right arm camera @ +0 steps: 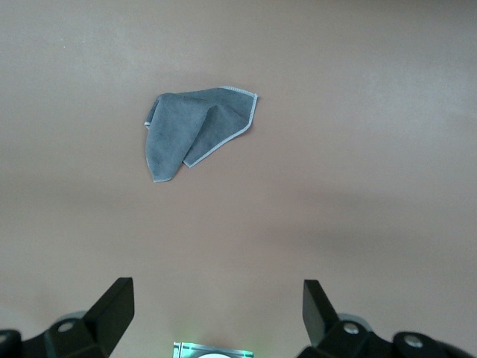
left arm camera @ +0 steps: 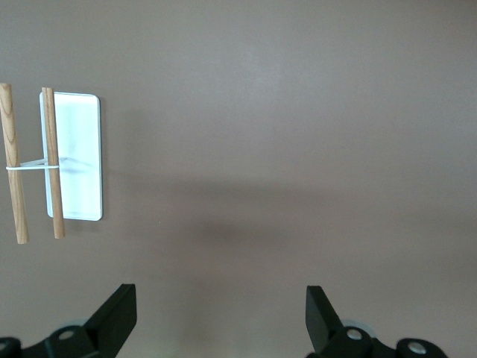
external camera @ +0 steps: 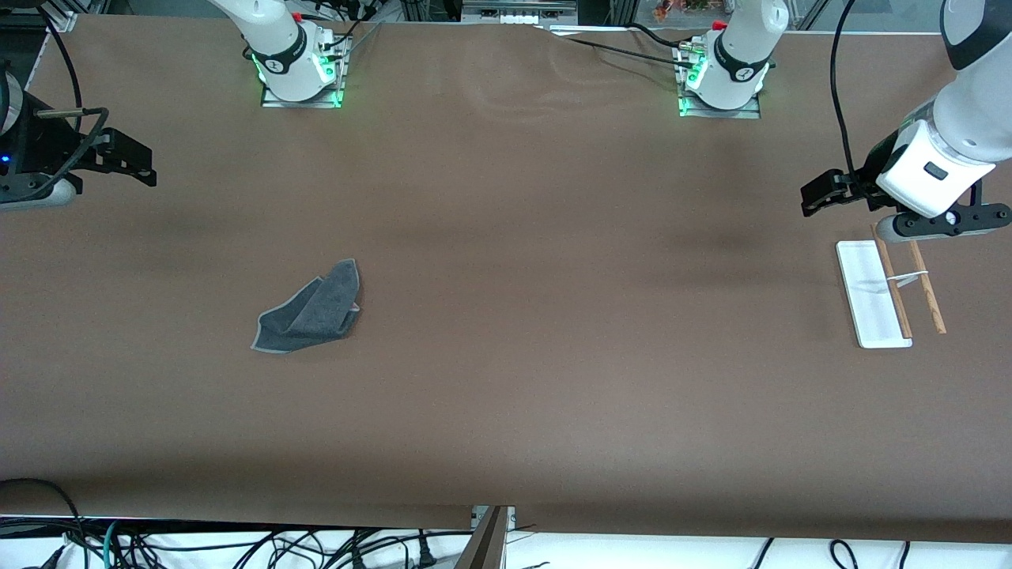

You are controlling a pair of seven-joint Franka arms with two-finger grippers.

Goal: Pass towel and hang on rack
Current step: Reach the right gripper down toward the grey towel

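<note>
The towel [external camera: 312, 310] is a small dark grey cloth with a pale stitched edge, lying crumpled on the brown table toward the right arm's end; it also shows in the right wrist view [right arm camera: 197, 130]. The rack [external camera: 889, 292] stands at the left arm's end, with a flat white base [left arm camera: 78, 156] and two thin wooden rods [left arm camera: 52, 164] joined by a metal piece. My left gripper [external camera: 821, 194] [left arm camera: 221, 313] hangs open over bare table just beside the rack. My right gripper [external camera: 126, 158] [right arm camera: 218, 309] hangs open over bare table at the right arm's end, well away from the towel.
The two arm bases [external camera: 300, 75] [external camera: 719, 83] glow green along the table's edge farthest from the front camera. Loose cables [external camera: 237, 545] lie below the table's nearest edge. A wide stretch of brown tabletop [external camera: 553, 316] separates towel and rack.
</note>
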